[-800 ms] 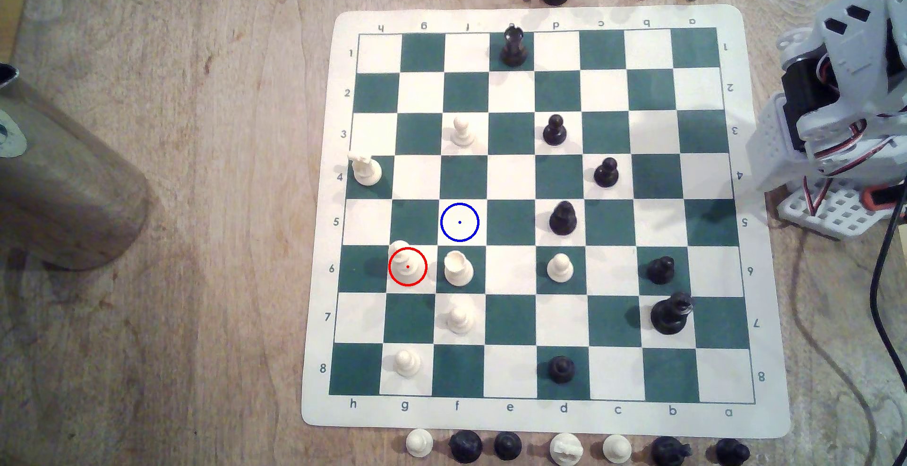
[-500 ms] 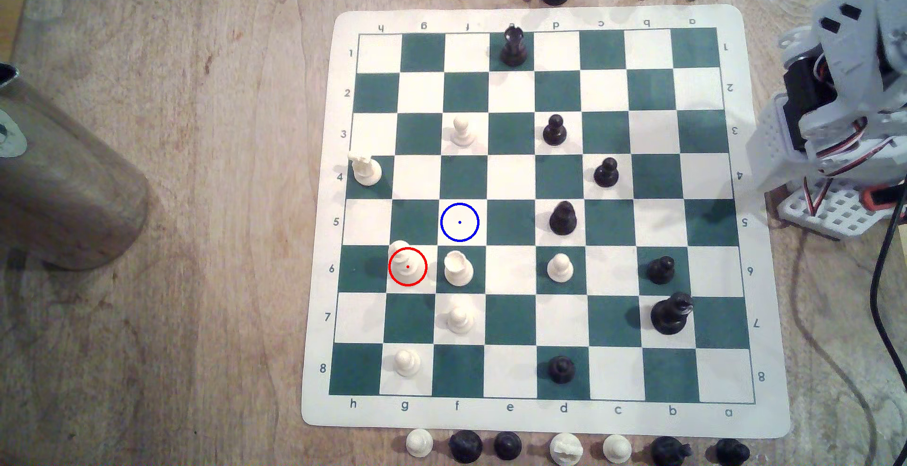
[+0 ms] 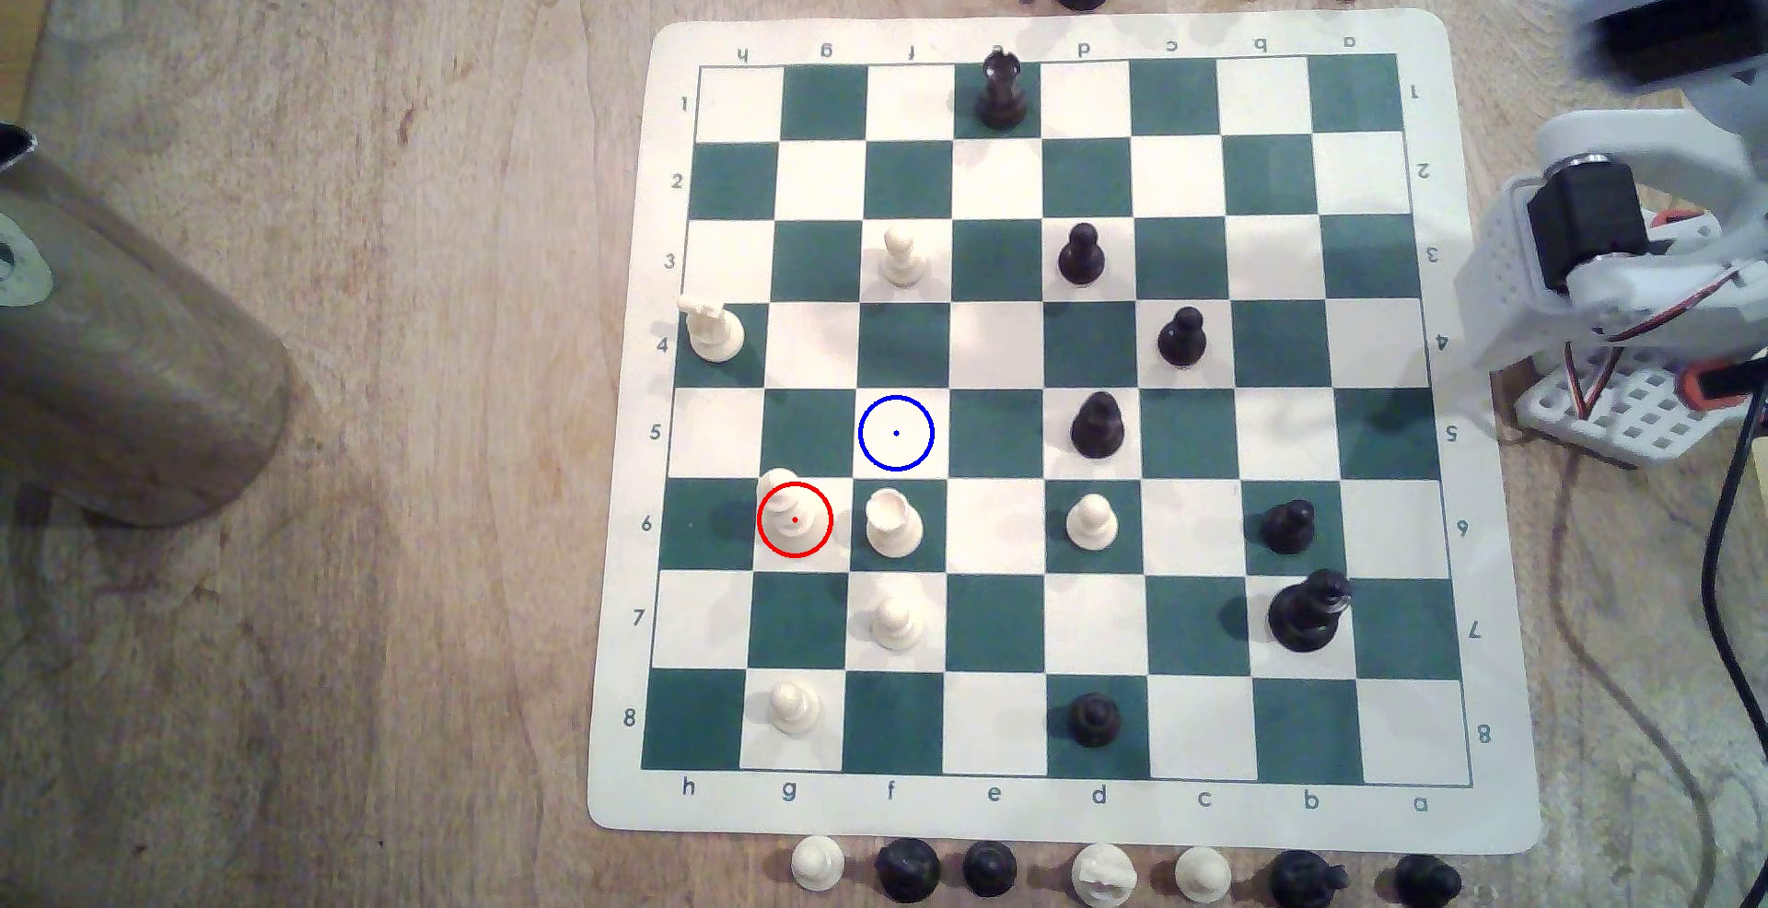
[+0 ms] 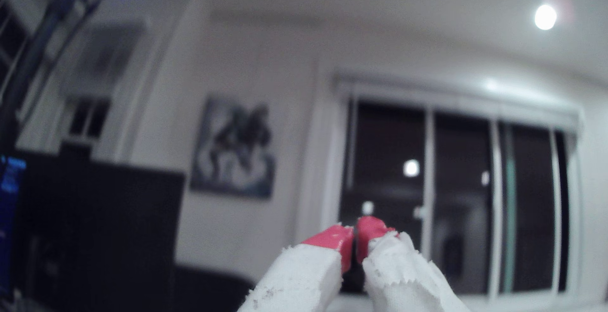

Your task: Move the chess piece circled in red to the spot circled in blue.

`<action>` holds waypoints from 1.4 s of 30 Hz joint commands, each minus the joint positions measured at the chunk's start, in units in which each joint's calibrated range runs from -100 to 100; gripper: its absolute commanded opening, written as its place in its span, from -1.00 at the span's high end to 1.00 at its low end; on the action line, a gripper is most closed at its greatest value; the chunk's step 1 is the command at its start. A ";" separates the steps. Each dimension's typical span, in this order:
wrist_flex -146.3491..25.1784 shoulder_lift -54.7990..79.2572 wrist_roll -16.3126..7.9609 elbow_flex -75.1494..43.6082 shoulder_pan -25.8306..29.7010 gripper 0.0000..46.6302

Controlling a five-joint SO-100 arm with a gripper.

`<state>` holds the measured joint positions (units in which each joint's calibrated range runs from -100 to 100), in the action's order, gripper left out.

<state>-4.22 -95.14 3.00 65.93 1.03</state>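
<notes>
Gripper (image 4: 355,233): the 2 red-tipped fingers (image 4: 332,238) are pressed together with only a hairline slit between them, and nothing is held. The wrist view looks across the room at a wall and a dark window, so the tool is aimed well away from the board. In the exterior view the arm (image 3: 1617,239) sits off the board's right edge, blurred at its upper part.

The chess piece circled in red (image 3: 794,518) stands upright on its cream square in row 6, column g, just beside the cup-topped cream piece (image 3: 894,524). The spot circled in blue (image 3: 895,433) is the bare cream square diagonally adjacent, in row 5, column f.

Step in hand, as judged: initial approach; no grasp made. The next move calls for spreading the fingers, reaching across the board, and descending on the ringed piece without touching its neighbour
</notes>
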 commanded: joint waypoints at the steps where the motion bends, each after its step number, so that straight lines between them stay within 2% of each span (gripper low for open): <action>1: -22.89 -0.53 -1.27 -6.64 -0.13 0.99; 3: -32.30 -0.45 -1.22 -8.00 -0.13 0.98; 9: -44.67 4.90 -1.42 -10.26 1.43 0.98; 10: -48.44 8.30 -1.27 -12.71 2.06 0.88; 12: -53.11 12.54 -1.03 -15.79 4.09 0.84; 15: -55.89 20.44 0.73 -17.33 8.86 0.78; 19: -53.93 28.93 0.39 -18.78 10.90 0.64; 25: -52.45 47.52 -1.95 -33.56 12.62 0.64; 34: -55.56 65.77 -4.84 -53.42 11.99 0.61; 36: -55.56 69.16 -5.62 -56.50 11.13 0.55; 37: -54.99 71.97 -6.69 -58.40 10.43 0.37; 39: -53.76 74.34 -7.37 -59.22 9.72 0.20; 42: -53.84 79.86 -8.11 -62.57 9.33 0.20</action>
<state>-59.04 -18.89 -4.13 11.61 10.99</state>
